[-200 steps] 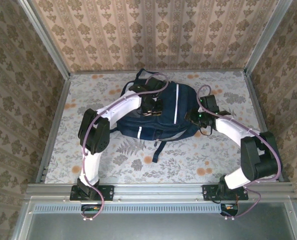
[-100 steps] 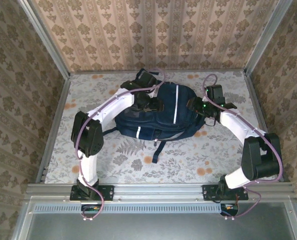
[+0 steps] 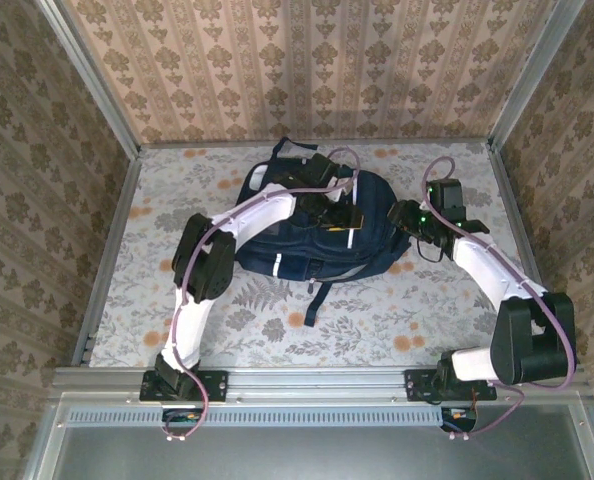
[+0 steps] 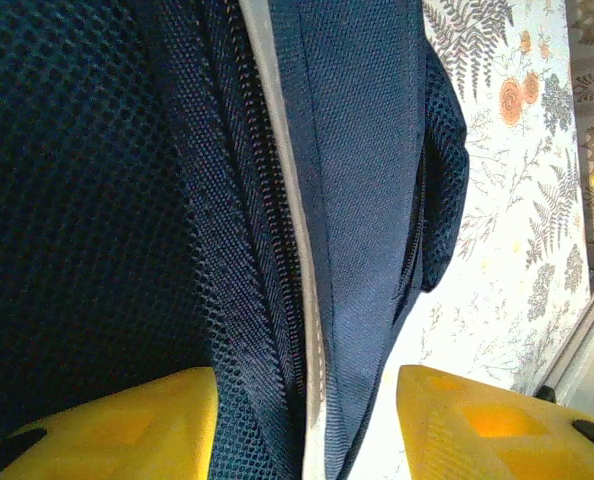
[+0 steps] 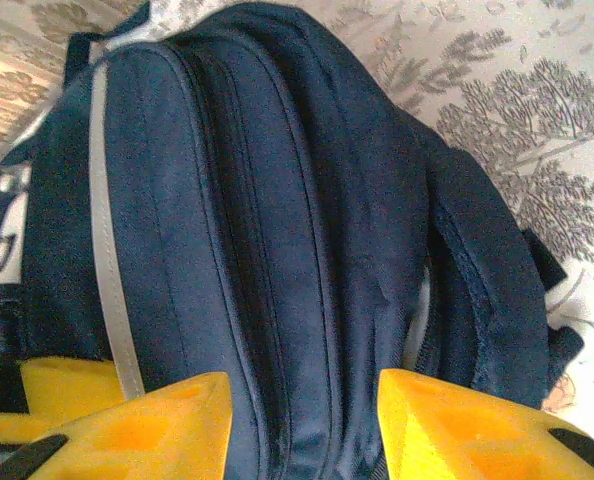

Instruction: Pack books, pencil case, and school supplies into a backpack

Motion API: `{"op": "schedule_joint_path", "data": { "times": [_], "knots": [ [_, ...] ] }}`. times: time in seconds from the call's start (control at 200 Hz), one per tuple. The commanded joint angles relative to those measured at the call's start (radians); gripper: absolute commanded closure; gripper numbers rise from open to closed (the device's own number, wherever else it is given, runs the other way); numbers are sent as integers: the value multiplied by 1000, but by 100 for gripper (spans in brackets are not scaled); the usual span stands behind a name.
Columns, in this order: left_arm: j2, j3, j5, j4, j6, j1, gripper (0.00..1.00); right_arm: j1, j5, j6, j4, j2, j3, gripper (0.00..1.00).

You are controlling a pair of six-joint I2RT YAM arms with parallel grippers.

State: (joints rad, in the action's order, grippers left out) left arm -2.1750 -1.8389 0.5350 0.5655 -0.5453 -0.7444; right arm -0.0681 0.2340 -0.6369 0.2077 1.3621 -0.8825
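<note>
While the flower-patterned table (image 3: 397, 320) spreads across the middle of the top view, the backpack (image 3: 297, 255) lies on it just above the frame's centre, navy with white stripes, a dark strap trailing toward the bottom edge. Rising from the lower left, the left arm (image 3: 202, 270) bends sharply at its elbow and reaches up and right over the pack, its wrist folding back down so the left gripper (image 3: 342, 215) hangs above the pack's upper right part. Coming from the lower right, the right arm (image 3: 527, 335) folds at its elbow and stretches up and left, putting the right gripper (image 3: 412, 218) at the pack's right edge. In the left wrist view the left gripper (image 4: 307, 430) has its yellow fingers (image 4: 127, 425) spread apart, astride a ridge of navy mesh carrying a zipper (image 4: 267, 230) and a white stripe (image 4: 277, 200). In the right wrist view the right gripper (image 5: 302, 430) also has its fingers (image 5: 467, 430) parted, clamping nothing, close above the pack's rounded side.
</note>
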Motion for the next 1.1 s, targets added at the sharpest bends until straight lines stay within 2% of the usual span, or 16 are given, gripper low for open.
{"op": "schedule_joint_path", "data": {
  "times": [0.0,0.205,0.475,0.535,0.61,0.63,0.74,0.855,0.93,1.095],
  "knots": [
    [-19,-40,65,-52,-35,-10,54,6,14,-17,-15,-13,30,56],
    [-48,-81,33,-50,-51,-28,64,7,23,-20,-27,-32,64,58],
    [-149,-215,-82,112,-26,-42,66,4,26,-26,-24,-72,100,59],
    [-169,-228,-123,149,-13,-39,73,-8,23,-19,-5,-96,103,60],
    [-174,-218,-136,157,-12,-28,95,-42,-15,-1,26,-147,121,60],
    [-169,-209,-130,146,-20,-21,100,-55,-24,6,30,-162,128,60],
    [-86,-92,-89,-14,-152,29,100,-140,-72,50,31,-254,191,58],
    [26,12,-116,-186,-346,72,100,-330,-151,132,-73,-323,285,57],
    [65,6,-189,-162,-469,84,100,-428,-170,155,-154,-310,329,56],
    [109,-1,-291,-168,-628,92,100,-618,-247,283,-429,-256,438,54]
  ]
}}
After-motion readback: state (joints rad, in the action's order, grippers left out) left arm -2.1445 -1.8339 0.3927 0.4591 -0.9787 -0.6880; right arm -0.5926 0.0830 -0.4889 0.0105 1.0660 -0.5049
